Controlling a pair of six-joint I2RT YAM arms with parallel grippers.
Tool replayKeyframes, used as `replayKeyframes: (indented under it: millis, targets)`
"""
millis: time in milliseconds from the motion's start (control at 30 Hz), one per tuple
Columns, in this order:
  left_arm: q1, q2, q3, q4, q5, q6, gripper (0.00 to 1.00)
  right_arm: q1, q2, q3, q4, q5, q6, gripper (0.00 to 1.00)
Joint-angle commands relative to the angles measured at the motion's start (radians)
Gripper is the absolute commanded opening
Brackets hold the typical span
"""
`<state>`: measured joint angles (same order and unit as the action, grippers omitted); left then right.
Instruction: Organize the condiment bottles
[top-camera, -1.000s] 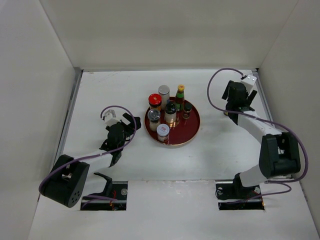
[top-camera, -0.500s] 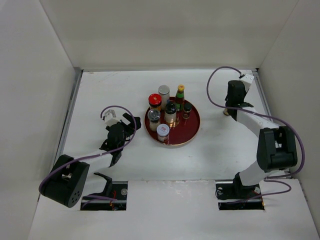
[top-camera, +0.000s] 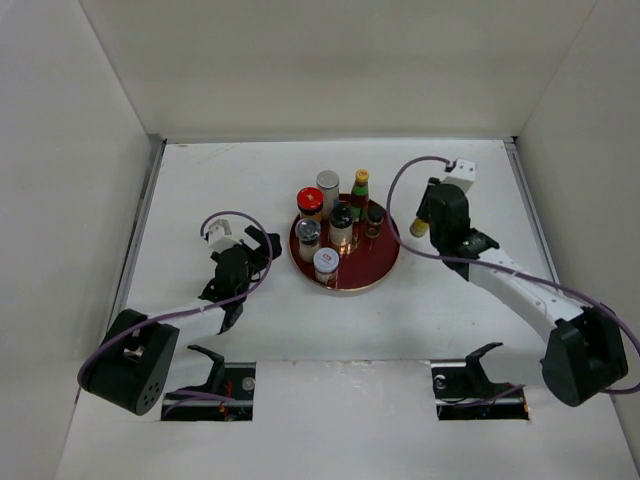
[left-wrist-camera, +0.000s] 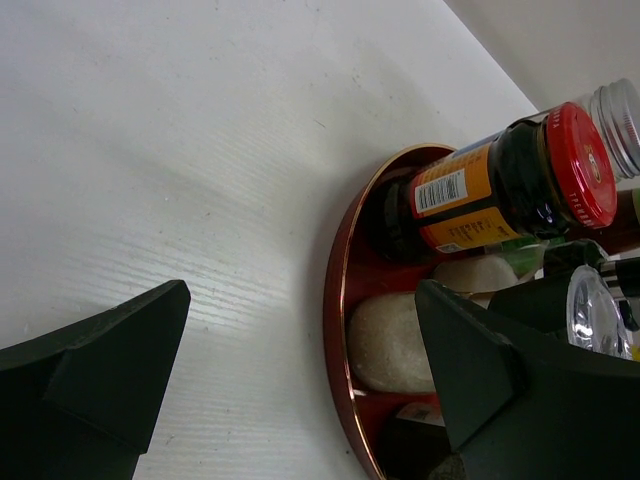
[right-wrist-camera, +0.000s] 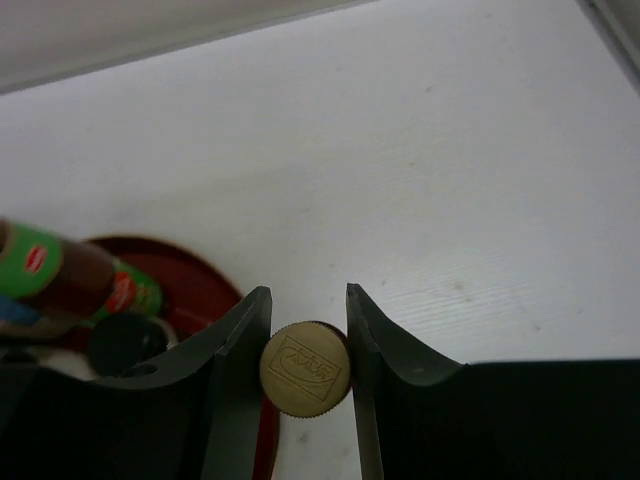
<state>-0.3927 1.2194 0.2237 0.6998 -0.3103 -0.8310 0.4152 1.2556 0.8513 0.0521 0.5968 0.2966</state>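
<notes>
- White counter (top-camera: 220, 175), bare-topped, boxed in by plain white walls (top-camera: 300, 70) on three sides
- Condiment bottles (top-camera: 341, 228) stand clustered on a dark-red tray (top-camera: 385, 262) mid-counter
- Right pincer (right-wrist-camera: 305, 300) clamps a gold-capped bottle (right-wrist-camera: 305, 368) by the tray's right edge
- Left pincer (left-wrist-camera: 300, 330) gapes wide, holding nothing, beside the tray's left rim

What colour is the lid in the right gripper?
Gold, with a stamped emblem. The lid shows best in the right wrist view, clamped in the right gripper.

gold-capped bottle (right-wrist-camera: 305, 363), body unseen below cap
</notes>
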Motion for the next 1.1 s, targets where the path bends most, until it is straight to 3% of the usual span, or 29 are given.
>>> replayKeyframes:
  millis: [0,233,567,667,800,1067]
  targets:
    - [0.010,-0.037,0.005,0.040,-0.021,-0.003,1.00,0.120,-0.051,-0.027,0.049,0.009,0.029,0.37]
    - [0.012,-0.066,0.000,0.017,-0.041,0.001,1.00,0.335,0.028,0.020,0.110,0.008,0.042,0.38]
    - [0.018,-0.086,-0.003,0.013,-0.068,0.006,1.00,0.417,0.194,0.019,0.232,-0.008,0.018,0.40]
    - [0.013,-0.095,-0.004,0.017,-0.082,0.006,1.00,0.423,0.176,-0.003,0.244,-0.008,0.013,0.58]
    - [0.002,-0.074,0.008,0.009,-0.116,0.009,1.00,0.425,0.085,-0.032,0.242,-0.008,0.016,1.00]
    - [0.007,0.009,0.138,-0.207,-0.173,0.009,1.00,0.356,-0.214,-0.246,0.305,0.086,0.122,1.00]
